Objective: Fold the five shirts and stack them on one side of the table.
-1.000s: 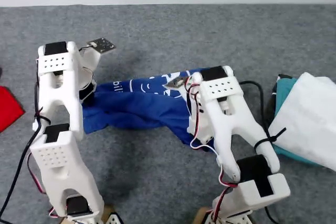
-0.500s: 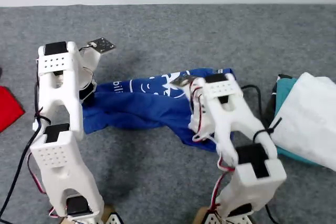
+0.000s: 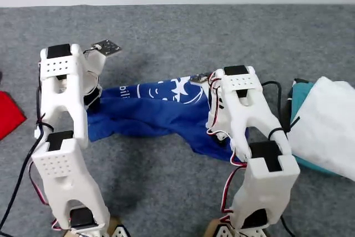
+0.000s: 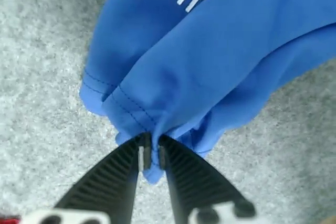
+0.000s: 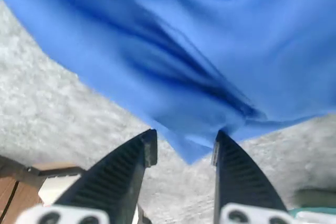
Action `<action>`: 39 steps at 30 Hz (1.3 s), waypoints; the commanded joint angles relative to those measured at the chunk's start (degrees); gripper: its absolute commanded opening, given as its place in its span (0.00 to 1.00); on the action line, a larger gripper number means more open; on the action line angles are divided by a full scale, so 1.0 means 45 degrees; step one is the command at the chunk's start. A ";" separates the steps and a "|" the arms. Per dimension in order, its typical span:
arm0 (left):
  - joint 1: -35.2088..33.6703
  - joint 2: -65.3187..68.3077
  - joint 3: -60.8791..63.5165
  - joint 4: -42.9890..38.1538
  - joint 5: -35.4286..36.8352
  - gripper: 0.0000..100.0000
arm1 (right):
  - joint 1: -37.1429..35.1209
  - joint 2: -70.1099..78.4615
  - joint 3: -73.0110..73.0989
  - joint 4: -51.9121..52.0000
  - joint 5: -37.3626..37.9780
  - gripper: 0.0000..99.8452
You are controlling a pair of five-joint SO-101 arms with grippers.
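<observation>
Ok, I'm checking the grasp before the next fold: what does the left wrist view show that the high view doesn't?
Left wrist view: the left gripper shut on the stitched hem of the blue shirt. High view: the white shirt lying on a teal shirt at one side, a red cloth at the other. Both: the blue shirt with white print on the grey table.

arms 2: left arm [image 3: 61, 109], right arm [image 3: 244, 117] | grippers 2: left gripper [image 4: 152, 153], right gripper [image 5: 185, 142] | shirts 3: blue shirt [image 3: 150, 109], white shirt [image 3: 324, 126], teal shirt [image 3: 299, 94] | red cloth [image 3: 8, 115] 1 | table [image 3: 166, 31] 1
</observation>
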 commanded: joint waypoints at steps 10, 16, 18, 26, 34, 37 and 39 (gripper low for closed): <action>0.0176 -0.0195 -0.0205 0.0117 0.0078 0.00 | -0.0381 0.2178 -0.0664 -0.1162 0.0059 0.18; 0.0176 -0.0195 -0.0205 0.0117 0.0078 0.00 | -0.0537 0.2198 -0.1446 -0.0830 0.0059 0.04; 0.0195 -0.0195 -0.0225 0.0117 0.0078 0.00 | -0.0479 0.1709 -0.1915 -0.0537 0.0078 0.02; 0.0195 -0.0606 -0.0381 0.0254 0.0078 0.00 | -0.0440 -0.0127 -0.3927 0.1338 0.0918 0.01; 0.0293 -0.2794 -0.1553 0.0234 0.0332 0.00 | 0.0068 -0.1475 -0.5861 0.2237 0.1270 0.01; 0.0313 -0.3516 -0.2159 0.0293 0.0781 0.00 | 0.0440 -0.1983 -0.6584 0.2217 0.1270 0.01; 0.0332 -0.3985 -0.2256 0.0313 0.0821 0.00 | 0.0713 -0.2315 -0.7013 0.2217 0.1270 0.01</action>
